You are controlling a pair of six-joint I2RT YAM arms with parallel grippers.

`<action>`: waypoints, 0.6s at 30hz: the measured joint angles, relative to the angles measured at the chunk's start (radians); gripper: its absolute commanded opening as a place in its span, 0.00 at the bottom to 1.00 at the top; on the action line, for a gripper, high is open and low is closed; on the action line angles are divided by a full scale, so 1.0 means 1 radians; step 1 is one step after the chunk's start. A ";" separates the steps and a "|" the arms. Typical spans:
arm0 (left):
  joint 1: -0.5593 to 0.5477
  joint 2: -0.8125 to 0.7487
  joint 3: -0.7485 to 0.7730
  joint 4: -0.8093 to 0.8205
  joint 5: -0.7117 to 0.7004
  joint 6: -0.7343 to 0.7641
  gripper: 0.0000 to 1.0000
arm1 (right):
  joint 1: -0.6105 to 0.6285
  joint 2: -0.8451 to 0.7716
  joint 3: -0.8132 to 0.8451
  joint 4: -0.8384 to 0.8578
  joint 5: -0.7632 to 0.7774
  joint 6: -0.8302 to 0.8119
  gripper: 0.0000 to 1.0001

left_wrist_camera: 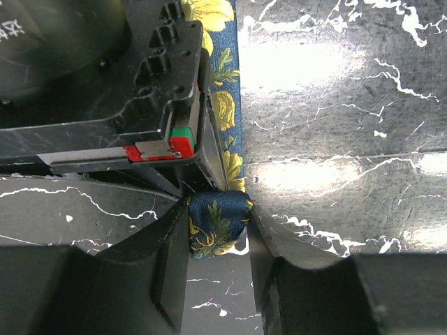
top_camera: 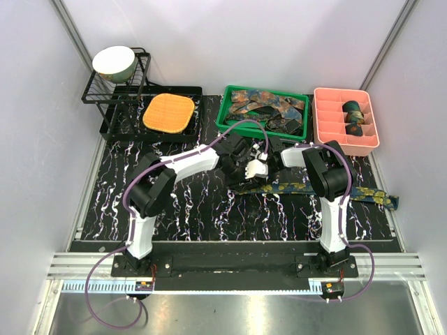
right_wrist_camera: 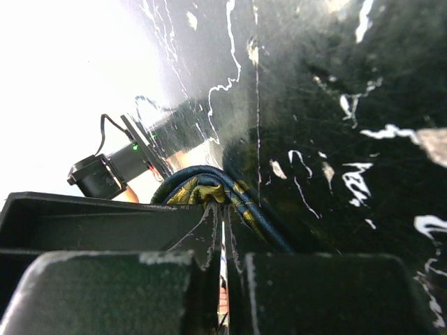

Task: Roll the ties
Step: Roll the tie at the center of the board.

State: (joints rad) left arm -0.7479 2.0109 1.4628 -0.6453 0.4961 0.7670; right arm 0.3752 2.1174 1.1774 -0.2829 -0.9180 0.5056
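Closest to the overhead camera are the two arm bases at the table's near edge. Both arms reach in toward the middle of the black marbled mat. The left gripper and right gripper meet there at one end of a navy tie. It lies flat and stretches away to the right along the mat. Behind them a green bin holds a heap of loose ties. A pink tray to its right holds two rolled ties. An orange pad and a bowl on a black rack sit at the back left.

From the left wrist, the left gripper is clamped on a small rolled end of the navy tie, one finger on each side. The flat strip runs straight up from the roll. The right gripper comes in from the upper left, its tips touching the roll.

From the right wrist, the right gripper has its fingers pressed together. The looped fold of the navy tie is caught at their tips.
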 measured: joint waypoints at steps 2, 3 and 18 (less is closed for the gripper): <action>0.000 0.005 0.007 -0.009 -0.003 0.000 0.38 | 0.000 0.001 0.000 0.000 0.000 0.000 0.00; -0.001 0.006 0.008 -0.011 -0.007 0.001 0.38 | 0.000 0.001 0.000 0.000 0.000 0.000 0.00; -0.013 0.064 0.091 -0.113 -0.074 0.014 0.34 | -0.002 -0.015 -0.003 0.000 0.009 0.019 0.14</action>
State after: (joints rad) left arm -0.7605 2.0747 1.5536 -0.7578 0.4225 0.7807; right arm 0.3729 2.1021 1.1748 -0.2832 -0.9089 0.5247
